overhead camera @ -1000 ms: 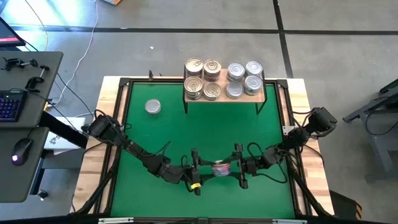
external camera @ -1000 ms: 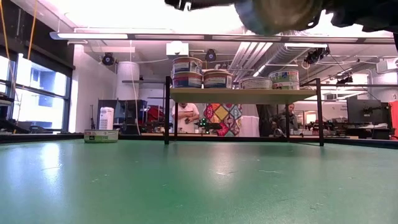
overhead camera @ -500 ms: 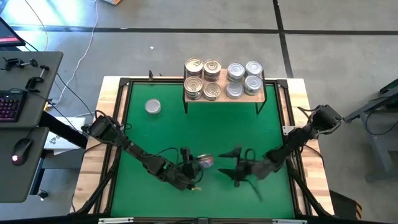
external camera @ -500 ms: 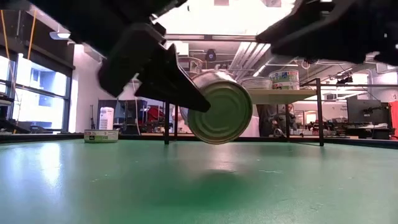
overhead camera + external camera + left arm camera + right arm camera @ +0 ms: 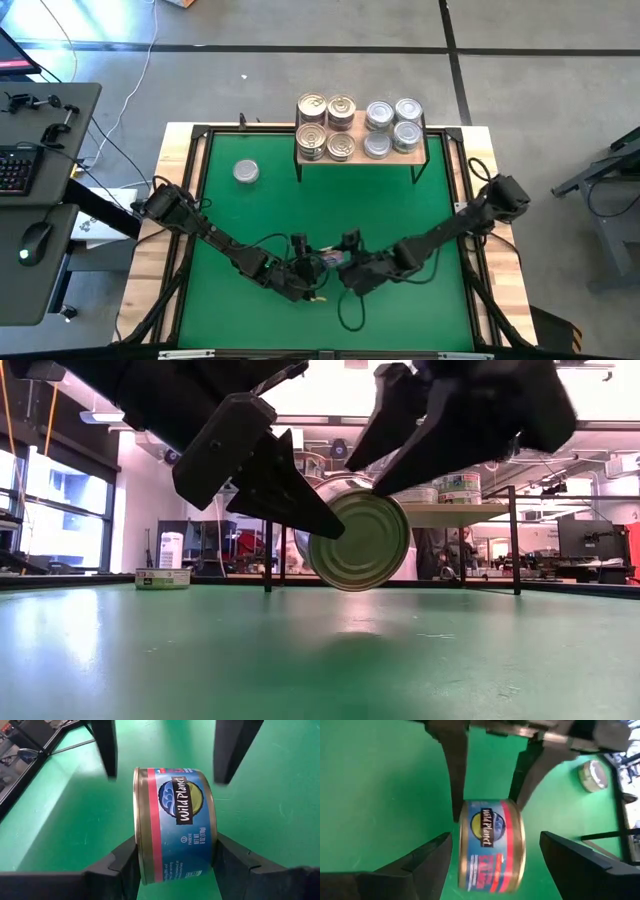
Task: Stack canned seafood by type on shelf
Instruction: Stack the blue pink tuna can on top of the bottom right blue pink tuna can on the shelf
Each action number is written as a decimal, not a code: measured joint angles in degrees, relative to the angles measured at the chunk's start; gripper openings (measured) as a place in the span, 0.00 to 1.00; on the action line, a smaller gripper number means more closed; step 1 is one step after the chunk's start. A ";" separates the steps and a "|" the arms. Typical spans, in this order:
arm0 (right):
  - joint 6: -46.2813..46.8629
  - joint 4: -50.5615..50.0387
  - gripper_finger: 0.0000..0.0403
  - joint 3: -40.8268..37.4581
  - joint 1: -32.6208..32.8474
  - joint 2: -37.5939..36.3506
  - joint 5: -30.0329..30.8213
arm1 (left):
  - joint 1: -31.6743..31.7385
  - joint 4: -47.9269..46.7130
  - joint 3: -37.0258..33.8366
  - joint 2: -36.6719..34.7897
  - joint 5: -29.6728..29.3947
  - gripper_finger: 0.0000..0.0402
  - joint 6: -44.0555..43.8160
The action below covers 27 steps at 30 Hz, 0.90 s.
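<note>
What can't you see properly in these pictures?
- High view: the held tin is mostly hidden by the left gripper and right gripper.
- Low view: the shelf tins are partly hidden behind that tin.
- Right wrist view: the lone tin is blurred.

A green mat (image 5: 260, 215) is lying under the left pincer (image 5: 320, 263), spreading out on every side of it. A keyboard (image 5: 14, 172) and a mouse (image 5: 36, 238) are sitting on a grey desk (image 5: 55, 120) well off to that pincer's left. A white box (image 5: 162, 577) is standing far beyond it.
</note>
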 joint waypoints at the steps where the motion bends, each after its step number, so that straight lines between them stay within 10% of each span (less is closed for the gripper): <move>1: -0.01 -0.04 0.73 0.27 -0.48 0.63 -0.19 | 0.01 0.01 0.00 0.00 0.00 0.44 -0.01; 19: 5.29 -2.35 0.46 0.30 -1.51 2.39 -0.93 | -0.03 -2.41 0.17 -0.16 0.29 0.61 -1.62; 27: 7.04 -12.29 0.46 0.26 3.72 1.78 15.20 | -3.40 -19.41 0.13 -0.16 -5.06 0.63 -18.78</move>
